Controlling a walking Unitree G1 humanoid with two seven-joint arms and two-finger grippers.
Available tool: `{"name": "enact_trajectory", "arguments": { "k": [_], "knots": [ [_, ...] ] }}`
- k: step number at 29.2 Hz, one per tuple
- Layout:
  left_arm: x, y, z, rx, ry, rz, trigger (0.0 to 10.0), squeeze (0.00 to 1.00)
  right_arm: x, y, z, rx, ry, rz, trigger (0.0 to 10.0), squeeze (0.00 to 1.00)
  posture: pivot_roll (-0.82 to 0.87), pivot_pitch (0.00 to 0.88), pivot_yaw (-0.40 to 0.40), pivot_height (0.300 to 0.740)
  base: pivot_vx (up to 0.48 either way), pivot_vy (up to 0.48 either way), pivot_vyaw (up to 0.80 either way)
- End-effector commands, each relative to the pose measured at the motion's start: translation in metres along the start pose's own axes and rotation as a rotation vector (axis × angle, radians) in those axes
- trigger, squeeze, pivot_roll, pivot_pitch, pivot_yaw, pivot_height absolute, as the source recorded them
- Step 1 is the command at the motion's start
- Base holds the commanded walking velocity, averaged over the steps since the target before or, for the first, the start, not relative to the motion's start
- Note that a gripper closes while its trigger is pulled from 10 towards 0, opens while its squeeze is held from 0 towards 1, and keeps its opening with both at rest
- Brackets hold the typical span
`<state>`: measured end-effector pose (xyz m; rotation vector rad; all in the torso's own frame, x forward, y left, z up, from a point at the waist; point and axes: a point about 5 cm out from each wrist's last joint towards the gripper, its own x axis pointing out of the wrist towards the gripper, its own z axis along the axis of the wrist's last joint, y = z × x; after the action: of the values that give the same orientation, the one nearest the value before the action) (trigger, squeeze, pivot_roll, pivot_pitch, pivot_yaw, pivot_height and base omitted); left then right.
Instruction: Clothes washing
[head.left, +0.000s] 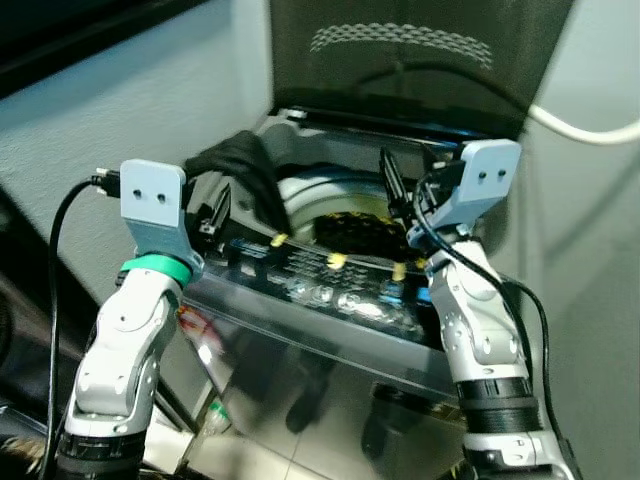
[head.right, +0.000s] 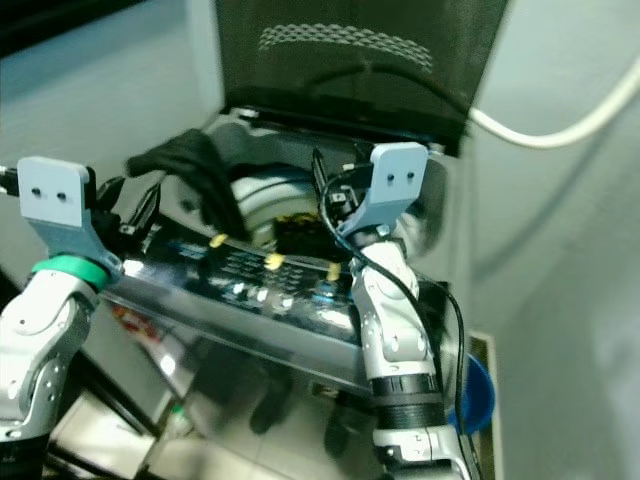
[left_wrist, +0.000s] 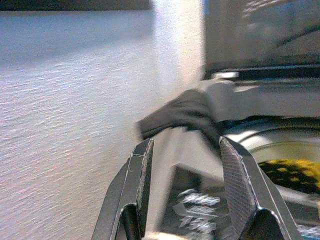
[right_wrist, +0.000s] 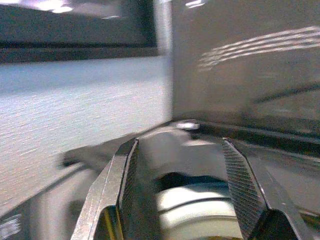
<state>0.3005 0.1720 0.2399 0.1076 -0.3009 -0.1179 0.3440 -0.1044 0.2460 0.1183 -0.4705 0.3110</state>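
A top-loading washing machine (head.left: 330, 285) stands in front of me with its dark lid (head.left: 400, 60) raised. A dark garment (head.left: 240, 165) lies draped over the left rim of the drum opening, and the left wrist view shows the garment (left_wrist: 185, 112) just beyond the fingertips. Inside the drum (head.left: 310, 195) lies a yellow-and-black item (head.left: 360, 230). My left gripper (head.left: 212, 215) hovers open over the panel's left end, just short of the garment. Over the right side of the drum, my right gripper (head.left: 400, 185) is open and holds nothing.
A light wall (head.left: 100, 120) runs close along the machine's left side. A white cable (head.left: 580, 130) hangs on the wall to the right. A blue basin (head.right: 478, 395) sits on the floor beside the machine's right front corner.
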Motion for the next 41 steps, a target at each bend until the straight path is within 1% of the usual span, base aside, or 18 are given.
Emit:
{"name": "enact_trajectory", "arguments": {
  "k": [1, 10, 13, 15, 22, 27, 41],
  "knots": [
    [-0.002, 0.000, -0.003, 0.005, 0.013, -0.008, 10.0, 0.00, -0.001, -0.002, -0.001, -0.017, 0.004, -0.004, 10.0, 0.00, 0.16, 0.004, 0.080, 0.740, 0.000, 0.000, 0.80],
    [-0.001, -0.002, -0.004, -0.002, 0.027, -0.017, 10.0, 0.00, -0.004, -0.003, -0.003, -0.028, 0.010, -0.007, 10.0, 0.00, 0.15, 0.000, 0.087, 0.740, 0.000, 0.000, 0.80],
    [-0.001, 0.004, -0.008, 0.027, 0.052, 0.024, 10.0, 0.00, -0.006, -0.008, -0.004, 0.023, 0.003, -0.041, 10.0, 0.00, 0.15, 0.000, 0.093, 0.740, 0.000, 0.000, 0.80],
    [-0.001, 0.006, -0.009, 0.038, 0.053, 0.028, 10.0, 0.00, -0.008, -0.010, -0.005, 0.018, 0.008, -0.046, 10.0, 0.00, 0.15, 0.000, 0.094, 0.740, 0.000, 0.000, 0.80],
    [-0.002, 0.005, -0.009, 0.039, 0.052, 0.018, 10.0, 0.00, -0.011, -0.009, -0.008, 0.012, 0.020, -0.040, 10.0, 0.00, 0.15, 0.000, 0.099, 0.740, 0.000, 0.000, 0.80],
    [0.000, 0.002, -0.008, 0.039, 0.047, 0.004, 10.0, 0.00, -0.013, -0.010, -0.009, 0.078, 0.017, -0.047, 10.0, 0.00, 0.15, 0.000, 0.103, 0.740, 0.000, 0.000, 0.80],
    [0.001, 0.002, -0.008, 0.035, 0.046, -0.003, 10.0, 0.00, -0.015, -0.009, -0.010, 0.088, 0.021, -0.036, 10.0, 0.00, 0.15, 0.000, 0.105, 0.740, 0.000, 0.000, 0.80]
  ]
}}
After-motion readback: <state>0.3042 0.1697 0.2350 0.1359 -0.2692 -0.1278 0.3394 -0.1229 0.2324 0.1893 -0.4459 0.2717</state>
